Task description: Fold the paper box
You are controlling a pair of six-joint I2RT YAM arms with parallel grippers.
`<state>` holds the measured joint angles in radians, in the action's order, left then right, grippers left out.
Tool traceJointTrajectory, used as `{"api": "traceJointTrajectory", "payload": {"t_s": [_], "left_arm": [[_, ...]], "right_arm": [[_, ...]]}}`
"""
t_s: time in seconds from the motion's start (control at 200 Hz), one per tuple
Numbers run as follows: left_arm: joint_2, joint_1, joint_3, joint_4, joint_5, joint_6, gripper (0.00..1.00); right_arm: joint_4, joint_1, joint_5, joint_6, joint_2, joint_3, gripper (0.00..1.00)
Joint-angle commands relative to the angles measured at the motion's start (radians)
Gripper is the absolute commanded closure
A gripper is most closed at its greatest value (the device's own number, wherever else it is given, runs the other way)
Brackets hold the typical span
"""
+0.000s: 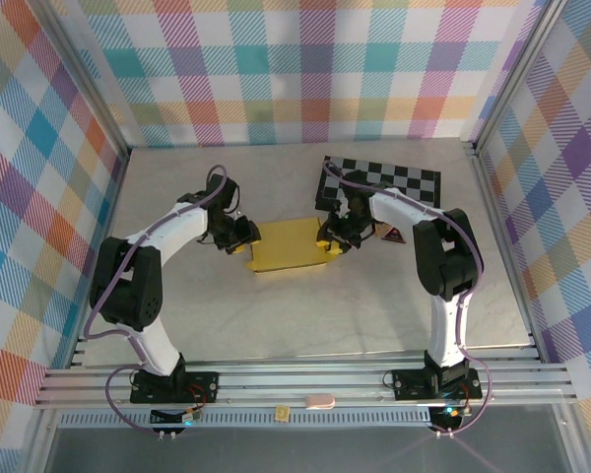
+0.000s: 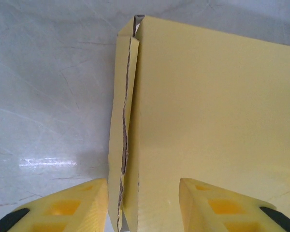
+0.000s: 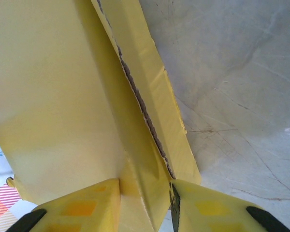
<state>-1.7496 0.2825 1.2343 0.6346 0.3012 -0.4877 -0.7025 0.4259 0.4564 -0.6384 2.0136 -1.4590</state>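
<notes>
Paper box [image 1: 288, 244] lies mid-desk [image 1: 374, 305] between the two arms, a flat mustard-yellow cardboard piece with one broad, smooth, unprinted panel. In both wrist views a narrow side flap is folded along the panel's short edge, its cut rim showing rough grey-brown fibre. At 1 o'clock from it lies a black-and-white checkered board [image 1: 389, 179], and at 3 o'clock a small dark card [image 1: 392, 234] bears a red triangle, its print too small to read.

Left end effector [image 1: 241, 236] meets the box's 9 o'clock edge. Its yellow fingers [image 2: 72, 205] stand partly apart astride the folded flap, and I cannot tell whether they pinch it. Right end effector [image 1: 333, 239] is at the 3 o'clock edge, with its fingers [image 3: 82, 208] partly apart around the doubled side wall.
</notes>
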Motion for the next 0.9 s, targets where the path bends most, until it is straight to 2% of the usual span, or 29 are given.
{"api": "traceJointTrajectory", "payload": {"t_s": [0.0,0.21,0.405,0.585,0.765,0.895], "left_arm": [[-0.027,-0.013,0.018,0.034,-0.014,0.041,0.58],[-0.062,-0.01,-0.004,-0.051,0.03,0.017,0.63],[-0.071,-0.008,-0.035,-0.077,0.035,0.008,0.74],[-0.074,-0.008,-0.047,-0.081,0.029,0.013,0.79],[-0.08,-0.007,-0.051,-0.083,0.032,0.016,0.81],[-0.086,-0.006,-0.053,-0.087,0.036,0.015,0.82]], "right_arm": [[-0.029,0.008,-0.022,0.012,0.016,-0.027,0.68],[-0.055,0.007,-0.013,0.018,-0.001,-0.059,0.66],[-0.066,-0.014,-0.001,0.068,-0.033,-0.067,0.55],[-0.06,-0.046,0.01,0.105,-0.042,-0.022,0.51],[-0.049,-0.047,0.07,0.161,0.032,-0.039,0.49],[-0.071,-0.037,0.075,0.186,0.093,-0.088,0.52]]}}
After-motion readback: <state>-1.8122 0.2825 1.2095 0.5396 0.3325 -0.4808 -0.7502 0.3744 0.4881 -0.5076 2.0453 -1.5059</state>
